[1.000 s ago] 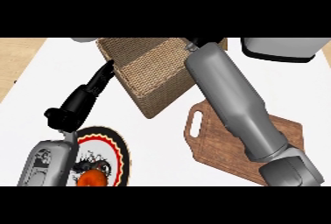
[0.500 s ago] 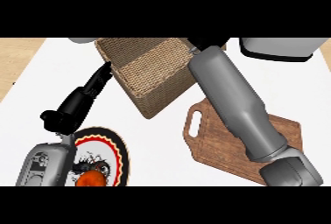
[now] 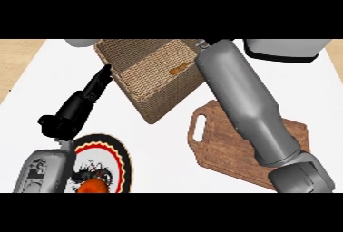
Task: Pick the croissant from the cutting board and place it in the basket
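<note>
Head view: croissant point(image 3: 178, 69) inside basket point(image 3: 150, 79) at far middle of worktop point(image 3: 167, 149), by its right wall. Board point(image 3: 221, 149) near right, partly under right forearm. Left hand point(image 3: 90, 93) black, fingers straight, touching basket's left wall, holding nothing. Right hand hidden, cannot tell. Plate point(image 3: 117, 158) at near left.

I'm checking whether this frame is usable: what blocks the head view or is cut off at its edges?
Head view: the right forearm crosses the cutting board and the basket's corner, hiding the right hand; the plate is cut off at the bottom edge; left hand is unobstructed.
</note>
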Controlling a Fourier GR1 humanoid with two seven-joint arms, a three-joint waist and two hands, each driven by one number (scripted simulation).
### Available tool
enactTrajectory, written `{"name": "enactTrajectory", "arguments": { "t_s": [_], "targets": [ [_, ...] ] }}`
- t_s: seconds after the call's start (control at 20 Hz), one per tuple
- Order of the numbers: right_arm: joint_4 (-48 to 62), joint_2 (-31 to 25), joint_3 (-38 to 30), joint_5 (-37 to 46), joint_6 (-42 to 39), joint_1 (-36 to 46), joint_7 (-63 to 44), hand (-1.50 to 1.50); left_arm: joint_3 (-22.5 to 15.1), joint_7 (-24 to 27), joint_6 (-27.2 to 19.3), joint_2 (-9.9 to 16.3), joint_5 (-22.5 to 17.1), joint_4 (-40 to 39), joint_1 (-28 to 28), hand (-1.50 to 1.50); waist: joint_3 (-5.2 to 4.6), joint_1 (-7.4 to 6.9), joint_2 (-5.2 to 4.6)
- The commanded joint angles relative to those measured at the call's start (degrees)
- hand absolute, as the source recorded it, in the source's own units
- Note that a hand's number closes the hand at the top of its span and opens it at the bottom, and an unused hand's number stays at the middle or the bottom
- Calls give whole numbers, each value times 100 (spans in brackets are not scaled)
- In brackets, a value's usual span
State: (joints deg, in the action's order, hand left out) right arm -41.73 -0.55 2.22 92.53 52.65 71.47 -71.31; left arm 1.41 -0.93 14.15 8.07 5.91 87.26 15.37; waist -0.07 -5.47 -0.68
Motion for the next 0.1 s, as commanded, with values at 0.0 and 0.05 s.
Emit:
{"name": "enactTrajectory", "arguments": {
  "t_s": [0.0,0.05],
  "targets": [
    [-384,52,-176,-21,682,31,-1390,-150,44,-19,-43,-4,5,-61,39,0,1,125,48],
    [-498,52,-193,-129,566,95,-1391,-150,107,-68,36,118,-44,84,-97,0,2,82,92]
  ]
}}
